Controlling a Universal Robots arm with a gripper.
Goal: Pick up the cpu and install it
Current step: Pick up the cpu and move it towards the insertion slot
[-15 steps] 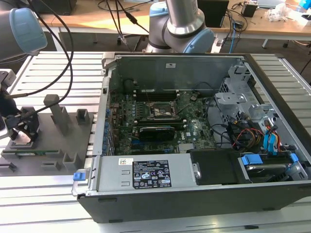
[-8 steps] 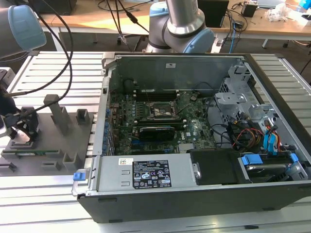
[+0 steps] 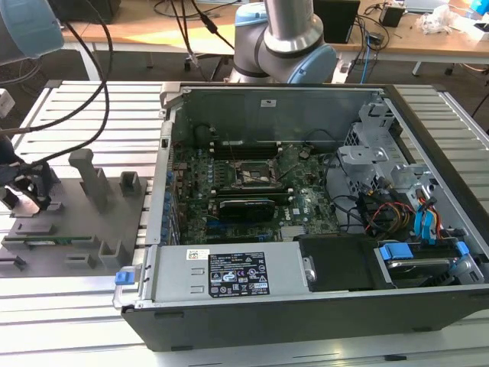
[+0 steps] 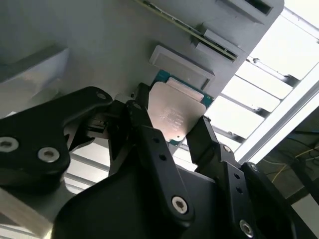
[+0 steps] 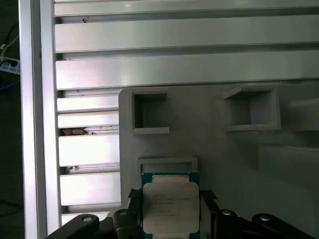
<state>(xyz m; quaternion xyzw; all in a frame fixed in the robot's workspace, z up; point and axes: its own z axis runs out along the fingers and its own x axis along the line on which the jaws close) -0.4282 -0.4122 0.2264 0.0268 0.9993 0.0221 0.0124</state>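
1. The open computer case (image 3: pixel 306 103) holds the motherboard, with its socket (image 3: pixel 258 174) near the middle
2. The grey fixture tray (image 3: pixel 92 229), at the exterior view's left, has the cpu (image 5: pixel 170 201) over a shallow square recess (lifted or resting, I cannot tell)
3. The gripper (image 4: pixel 172 124) is narrow, its black fingers (image 4: pixel 144 124) pressed against two opposite cpu edges

Table (image 3: pixel 69 313): ribbed aluminium slats, pale grey, with bright glare on them in the first wrist view. Beyond the table's far edge is dark floor (image 3: pixel 141 67), then a wooden desk (image 3: pixel 145 32) carrying black cables (image 3: pixel 174 9). A second wooden desk (image 3: pixel 432 40) stands past the table's far corner on the exterior view's right, with white clutter on top.
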